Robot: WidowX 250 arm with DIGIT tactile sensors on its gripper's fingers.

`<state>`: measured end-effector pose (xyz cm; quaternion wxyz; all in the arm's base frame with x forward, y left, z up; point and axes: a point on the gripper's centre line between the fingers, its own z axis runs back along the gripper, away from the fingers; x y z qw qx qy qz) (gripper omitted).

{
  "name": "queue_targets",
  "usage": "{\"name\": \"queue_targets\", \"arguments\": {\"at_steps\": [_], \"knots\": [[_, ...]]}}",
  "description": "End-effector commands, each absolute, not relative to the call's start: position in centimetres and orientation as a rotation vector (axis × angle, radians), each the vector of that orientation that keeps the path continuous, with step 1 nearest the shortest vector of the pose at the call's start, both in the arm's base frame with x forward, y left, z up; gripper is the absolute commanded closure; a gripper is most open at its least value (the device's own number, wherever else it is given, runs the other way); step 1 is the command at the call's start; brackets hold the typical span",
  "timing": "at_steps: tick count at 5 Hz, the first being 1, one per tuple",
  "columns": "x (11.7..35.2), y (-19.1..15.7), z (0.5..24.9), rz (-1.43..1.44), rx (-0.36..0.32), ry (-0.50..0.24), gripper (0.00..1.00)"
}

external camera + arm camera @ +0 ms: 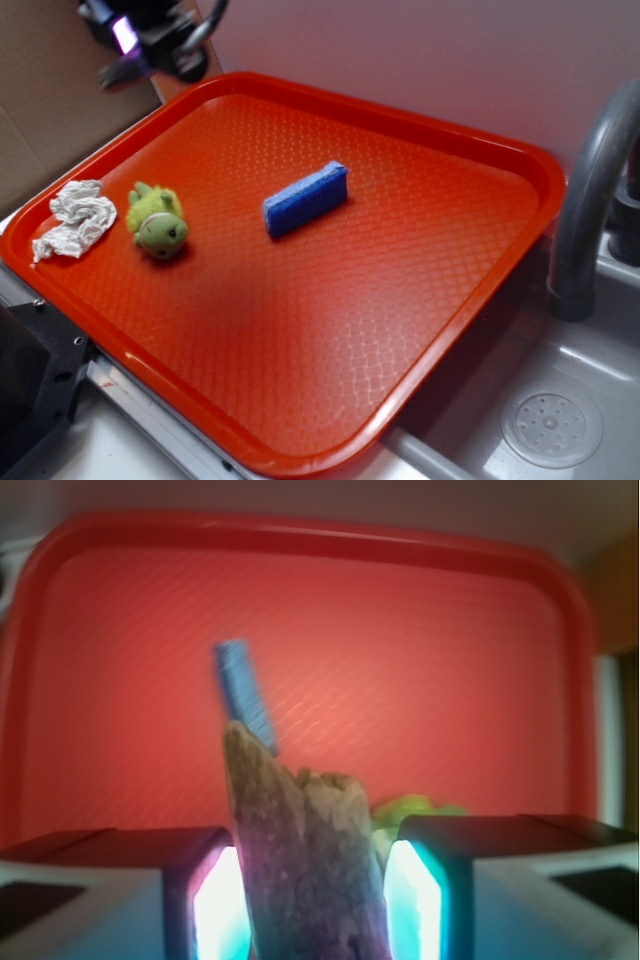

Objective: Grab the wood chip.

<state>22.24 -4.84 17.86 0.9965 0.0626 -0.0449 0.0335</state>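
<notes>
Red tray (420, 330) under you, blue sponge (305, 198) mid-tray. Your gripper (312, 900) is clamped on the wood chip (305, 850), raised above the tray.

toy kitchen setup: grey sink basin (560, 400) w/ drain, faucet (590, 190), red serving tray (480, 290) on counter.
</notes>
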Motion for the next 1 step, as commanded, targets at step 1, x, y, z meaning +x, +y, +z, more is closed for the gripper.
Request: {"name": "queue_targets", "arguments": {"at_steps": [1], "knots": [[22.48, -4.71, 18.35, 0.118, 0.038, -0.129, 1.00]]}}
